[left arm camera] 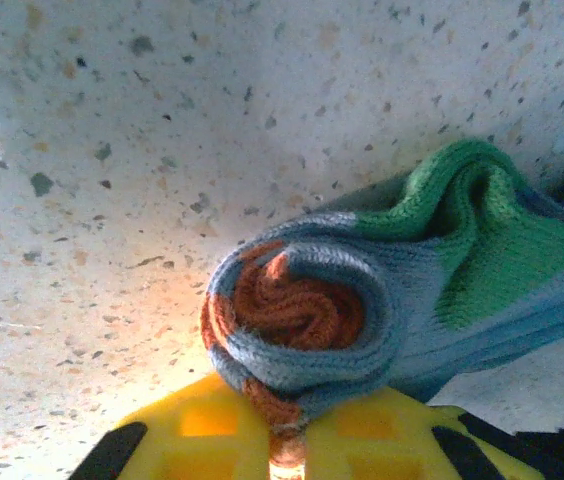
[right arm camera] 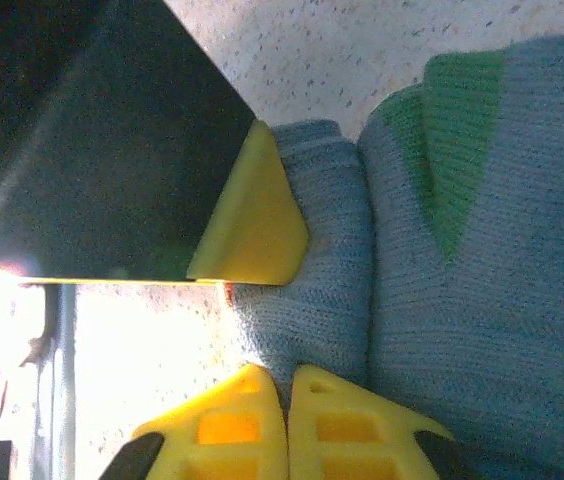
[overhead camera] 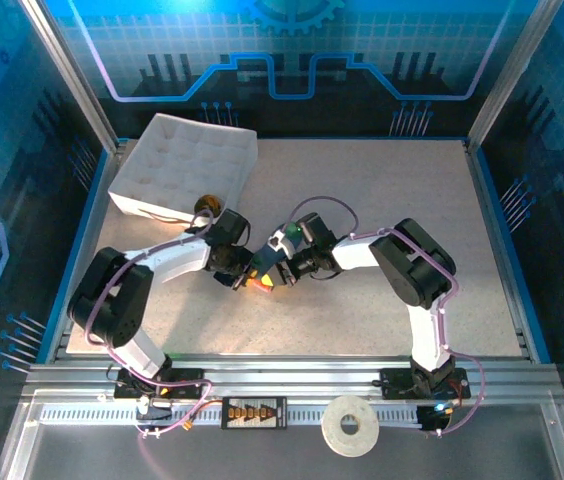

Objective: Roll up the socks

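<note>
Blue-grey knit with an orange cuff and a green patch: the sock (left arm camera: 392, 290) lies on the speckled table (overhead camera: 382, 190), a little left of the middle, where the two arms meet. It is partly rolled. In the left wrist view the roll's open end faces the camera, the orange cuff coiled at its centre, so the roll's axis runs towards the left gripper (left arm camera: 287, 445). The unrolled length trails off to the right with the green patch uppermost. That gripper's yellow fingers are clenched on a strip of the orange edge at the bottom of the roll.

In the right wrist view the rolled part runs away from the right gripper (right arm camera: 289, 378), beside the flat part that carries the green patch. This gripper's fingers are pressed together, tips against the roll; whether they pinch any knit I cannot tell.

A white quilted box (overhead camera: 187, 160) sits at the far left of the table. A small dark and orange lump (overhead camera: 205, 207), too small to identify, rests at its near edge.
</note>
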